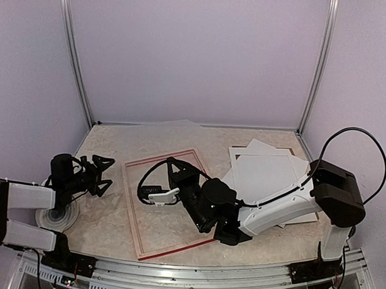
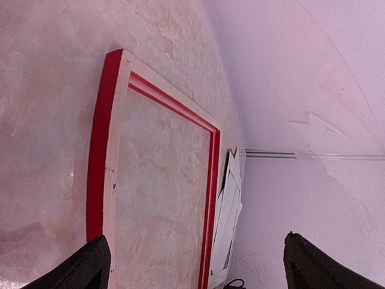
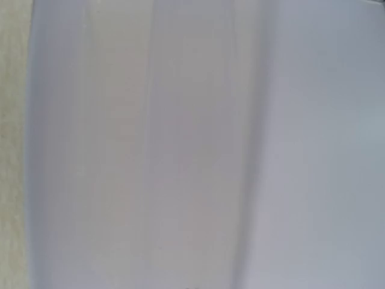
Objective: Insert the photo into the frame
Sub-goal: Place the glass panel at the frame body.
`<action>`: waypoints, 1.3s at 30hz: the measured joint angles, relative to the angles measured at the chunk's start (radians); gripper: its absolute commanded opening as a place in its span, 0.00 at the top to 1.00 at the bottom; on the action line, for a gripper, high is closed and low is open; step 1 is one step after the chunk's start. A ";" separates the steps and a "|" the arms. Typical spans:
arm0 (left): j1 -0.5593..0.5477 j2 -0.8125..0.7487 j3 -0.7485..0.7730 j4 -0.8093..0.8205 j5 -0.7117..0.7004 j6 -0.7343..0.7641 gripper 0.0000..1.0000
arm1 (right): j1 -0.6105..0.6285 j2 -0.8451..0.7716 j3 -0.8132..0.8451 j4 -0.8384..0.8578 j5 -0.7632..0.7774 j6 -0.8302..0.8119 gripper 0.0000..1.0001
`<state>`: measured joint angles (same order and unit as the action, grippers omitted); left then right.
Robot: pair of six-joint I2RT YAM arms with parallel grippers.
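The frame (image 1: 130,206) lies flat on the table left of centre, pale wood side up with red edges, and the marbled tabletop shows through it. The left wrist view shows its red rim (image 2: 96,156) running along the table. My left gripper (image 1: 106,175) hovers just left of the frame, open and empty, with both dark fingertips (image 2: 90,268) at the bottom corners of its own view. My right gripper (image 1: 174,169) reaches over the frame's upper part and is shut. Its wrist view shows only a blurred pale surface (image 3: 198,144). I cannot pick out the photo among the white sheets (image 1: 268,175) at right.
The pile of white sheets at the right includes a mat with a window (image 1: 243,151). A round pale disc (image 1: 54,219) sits under my left arm. Walls and metal posts (image 1: 78,71) close off the back and sides.
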<state>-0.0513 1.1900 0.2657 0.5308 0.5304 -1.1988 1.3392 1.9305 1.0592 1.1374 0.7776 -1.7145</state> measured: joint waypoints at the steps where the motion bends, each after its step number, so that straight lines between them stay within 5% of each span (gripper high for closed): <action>1: 0.008 -0.005 0.000 0.000 0.000 0.000 0.01 | -0.006 0.003 -0.002 -0.008 -0.007 0.014 1.00; 20: 0.034 -0.023 0.000 0.002 0.013 0.004 0.01 | -0.062 0.140 -0.075 -0.194 -0.071 0.296 1.00; 39: 0.038 0.038 0.000 0.075 0.038 -0.001 0.01 | 0.014 0.151 -0.142 -0.359 -0.043 0.521 1.00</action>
<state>-0.0135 1.2282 0.2657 0.6056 0.5682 -1.1995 1.3533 2.0815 0.9169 0.7788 0.7345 -1.1931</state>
